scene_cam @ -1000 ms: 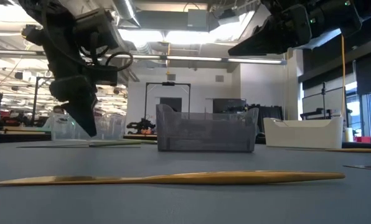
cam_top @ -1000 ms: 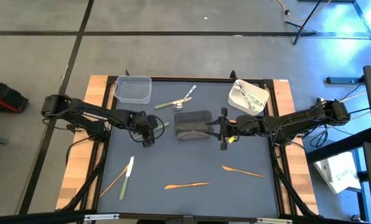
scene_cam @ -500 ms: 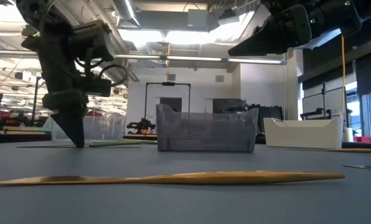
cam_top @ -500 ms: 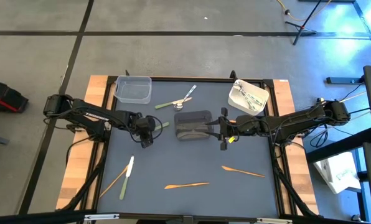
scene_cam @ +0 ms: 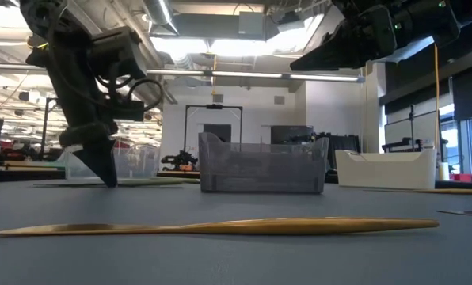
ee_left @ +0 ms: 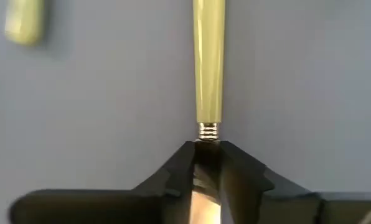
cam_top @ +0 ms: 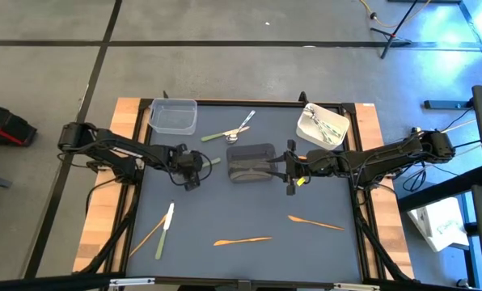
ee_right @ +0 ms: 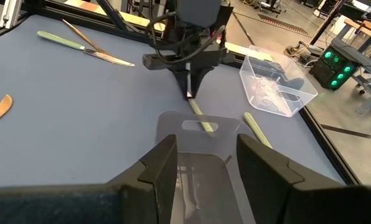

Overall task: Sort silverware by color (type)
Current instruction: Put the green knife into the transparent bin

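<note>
My left gripper (cam_top: 190, 176) stands tip-down on the dark mat, left of the dark grey container (cam_top: 250, 162), shut on an olive-green-handled utensil (cam_top: 211, 162). The low view (scene_cam: 108, 180) and my right wrist view (ee_right: 189, 87) show this gripper too. My right gripper (ee_right: 201, 168) is open and empty, hovering at the grey container's right end (cam_top: 292, 171). Another green utensil (cam_top: 215, 135) and a silver spoon (cam_top: 241, 125) lie flat at the far middle. Orange utensils (cam_top: 315, 222) (cam_top: 243, 240) (cam_top: 148, 236) and a green-handled knife (cam_top: 164, 230) lie flat near the front. My left gripper pinches the utensil's silver metal end (ee_left: 205, 180) between its two fingers, just behind the ridged collar (ee_left: 208, 130) where the green handle (ee_left: 208, 62) begins. The fingers come from above, pointing down. The handle runs straight out ahead of them, along the mat toward the grey container.
A clear container (cam_top: 174, 115) stands at the far left. A white container (cam_top: 304, 128) holding silver utensils stands at the far right. Open mat lies between the grey container and the front utensils. Wooden table edges (cam_top: 103, 226) flank the mat.
My left gripper has come down until its tip reaches the mat, shifting slightly toward the table's left edge. My right arm has kept still.
</note>
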{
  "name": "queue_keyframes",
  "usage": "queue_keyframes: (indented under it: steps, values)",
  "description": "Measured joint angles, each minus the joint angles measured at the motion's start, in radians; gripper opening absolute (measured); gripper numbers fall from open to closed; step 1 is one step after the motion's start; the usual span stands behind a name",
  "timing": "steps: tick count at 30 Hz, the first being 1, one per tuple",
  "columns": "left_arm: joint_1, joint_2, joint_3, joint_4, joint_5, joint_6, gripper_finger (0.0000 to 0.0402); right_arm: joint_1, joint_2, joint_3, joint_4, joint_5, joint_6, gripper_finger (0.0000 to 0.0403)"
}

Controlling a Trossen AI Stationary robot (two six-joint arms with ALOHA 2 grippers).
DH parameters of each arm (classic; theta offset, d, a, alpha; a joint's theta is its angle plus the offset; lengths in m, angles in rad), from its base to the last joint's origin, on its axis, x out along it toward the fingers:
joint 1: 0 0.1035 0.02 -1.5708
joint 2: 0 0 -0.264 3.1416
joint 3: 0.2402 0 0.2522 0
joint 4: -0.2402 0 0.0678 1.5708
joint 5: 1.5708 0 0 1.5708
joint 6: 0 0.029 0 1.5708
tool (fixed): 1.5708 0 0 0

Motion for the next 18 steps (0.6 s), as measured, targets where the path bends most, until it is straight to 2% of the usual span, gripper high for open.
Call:
queue_keyframes:
  steps: [5, 18]
  values:
    - [0.001, -0.001, 0.0, -0.01, -0.053, 0.013, 0.0009, 0.0, 0.0, 0.0, 0.0, 0.0, 0.0, 0.0154]
    - [-0.005, 0.0, -0.001, -0.011, -0.06, 0.045, 0.0001, 0.0, 0.0, 0.0, 0.002, 0.0, -0.003, 0.0154]
